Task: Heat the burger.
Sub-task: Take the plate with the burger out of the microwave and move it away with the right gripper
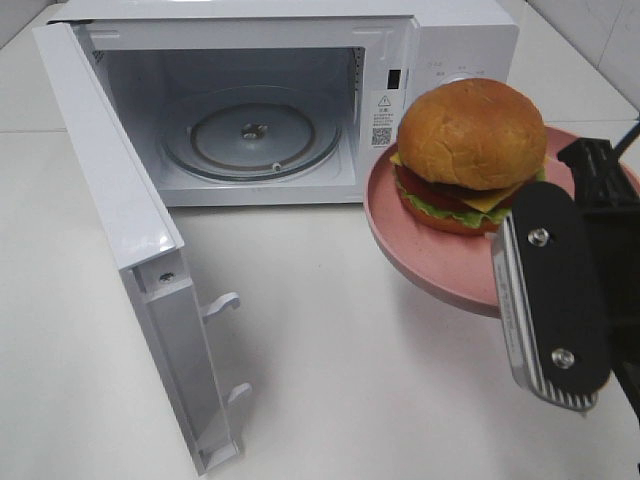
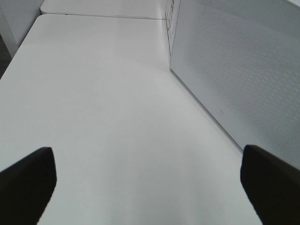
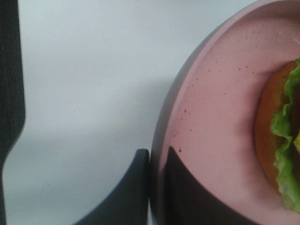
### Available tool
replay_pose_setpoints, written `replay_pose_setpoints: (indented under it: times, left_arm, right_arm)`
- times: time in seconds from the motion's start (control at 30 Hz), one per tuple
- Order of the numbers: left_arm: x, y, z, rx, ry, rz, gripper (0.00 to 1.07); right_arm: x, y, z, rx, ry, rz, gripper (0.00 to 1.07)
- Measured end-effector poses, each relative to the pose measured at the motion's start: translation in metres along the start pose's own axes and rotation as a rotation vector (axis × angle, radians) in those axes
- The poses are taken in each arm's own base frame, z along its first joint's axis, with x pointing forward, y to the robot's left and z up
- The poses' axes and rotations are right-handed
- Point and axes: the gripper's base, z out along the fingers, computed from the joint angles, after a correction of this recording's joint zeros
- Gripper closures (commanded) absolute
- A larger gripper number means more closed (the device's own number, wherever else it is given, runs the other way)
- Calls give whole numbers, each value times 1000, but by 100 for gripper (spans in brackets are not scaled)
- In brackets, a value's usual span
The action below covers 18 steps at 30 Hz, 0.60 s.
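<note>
White microwave (image 1: 440,45) at far centre of the white table (image 1: 350,380), door (image 1: 120,200) swung fully open to the left, reaching toward the near side. Inside, the glass turntable (image 1: 250,135) sits bare in the cavity.

Burger (image 1: 470,150) sits on a pink plate (image 1: 420,240), right of the microwave opening and in front of its control panel. Plate is lifted off the table, tilted slightly, shadow below it. Burger has a tan bun on top, with lettuce, cheese and tomato showing at its edge. It rests toward the far part of the plate; the near rim is bare.

Right gripper (image 3: 157,187) is clamped on the plate's near-right rim: in the right wrist view one finger (image 3: 126,197) is under the rim and the other on top, rim pinched between them. Burger (image 3: 276,140) is close to the fingers but not touched. From above, the right arm's black and silver body (image 1: 550,290) covers the rim at the grip.

Left gripper (image 2: 150,187) is spread wide, holding nothing, low over bare table (image 2: 108,117). Both fingertips (image 2: 28,180) show at the frame's corners. The door's outer face (image 2: 234,70) is just beside it. Left arm is out of the high view.
</note>
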Motion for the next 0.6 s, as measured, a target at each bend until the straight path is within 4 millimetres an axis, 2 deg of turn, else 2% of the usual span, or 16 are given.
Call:
replay_pose_setpoints:
  times: [0.1,0.17,0.23,0.33,0.47,0.6]
  left_arm:
    - [0,0,0,0,0,0,6]
    - [0,0,0,0,0,0,6]
    - [0,0,0,0,0,0,6]
    - [0,0,0,0,0,0,6]
    - [0,0,0,0,0,0,6]
    - [0,0,0,0,0,0,6]
  right_arm:
    - [3,2,1,-1,10,12,107]
    - [16,11,10,-15,68,82,107]
    - [19,12,12,-17,83,100,107]
    - [29,15,17,-8,129,227,107]
    - [36,15,20,17,159,322,107]
    - [47,9,24,97,229,488,107]
